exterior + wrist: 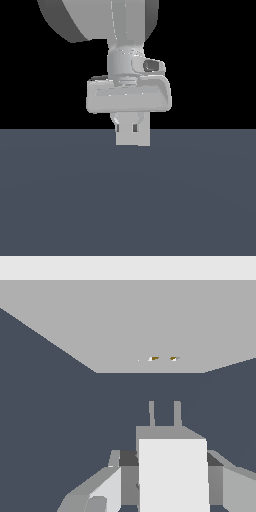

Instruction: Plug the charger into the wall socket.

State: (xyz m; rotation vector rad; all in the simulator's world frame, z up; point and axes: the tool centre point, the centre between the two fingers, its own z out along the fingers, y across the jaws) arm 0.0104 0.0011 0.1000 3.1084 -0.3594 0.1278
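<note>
two fingers [220,481] of the gripper [172,476] stand to either side of the charger [172,471], closed in against its flanks, so the gripper is clamped on the off-white block. in the wrist view the charger fills the space between the fingers, its bright face toward the camera, and two thin prongs [164,413] stick out of its far end, side by side and parallel.

ahead of the prongs stands the wall socket [125,326], a broad light grey plate with two tiny orange-brown holes [163,358] low on its face. the prongs are apart from the plate, with a band of dark bench [50,406] showing between their tips and the plate's lower edge. the holes sit close to in line with the prongs.

in the exterior view the gripper [133,136] hangs below the pale wrist body [129,95], with the socket [133,135] showing as a small block under it, just over the far edge of the blue-grey bench [125,200]. bare bench stretches to both sides of that view and toward the camera.
</note>
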